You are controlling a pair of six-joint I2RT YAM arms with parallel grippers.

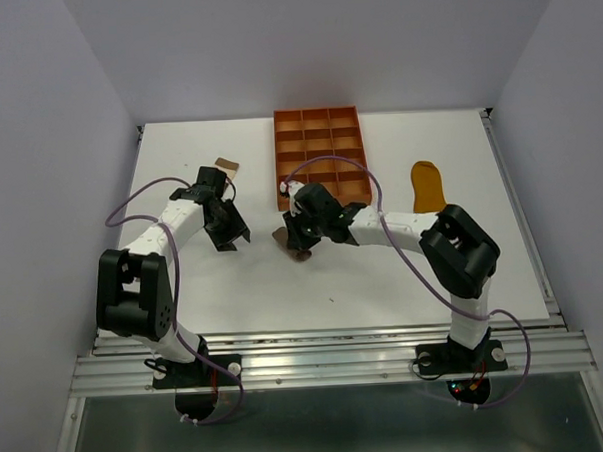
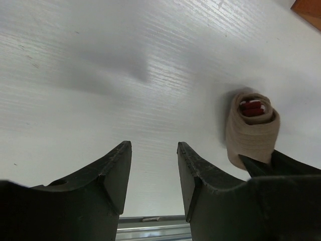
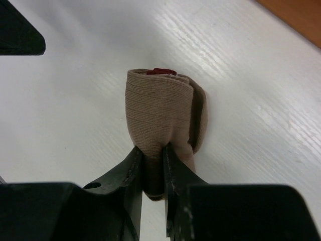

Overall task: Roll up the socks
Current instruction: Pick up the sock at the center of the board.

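Observation:
The taupe sock (image 3: 159, 108) is rolled into a bundle with its maroon cuff showing at the core, and is held just above the white table (image 1: 384, 272). My right gripper (image 3: 153, 150) is shut on the near end of this roll; in the top view the right gripper (image 1: 296, 238) is at the table's middle, over the roll (image 1: 301, 253). My left gripper (image 2: 154, 148) is open and empty, low over bare table to the left of the roll (image 2: 252, 128). The mustard sock (image 1: 427, 183) lies flat at the right. The colour-blocked sock (image 1: 225, 167) lies behind the left arm, partly hidden.
The rigid orange tray (image 1: 320, 155) with square compartments stands at the back centre, just behind the right gripper; its corner shows in the right wrist view (image 3: 301, 15). The left gripper's finger (image 3: 17, 35) shows near the roll. A metal rail (image 1: 327, 360) runs along the near edge.

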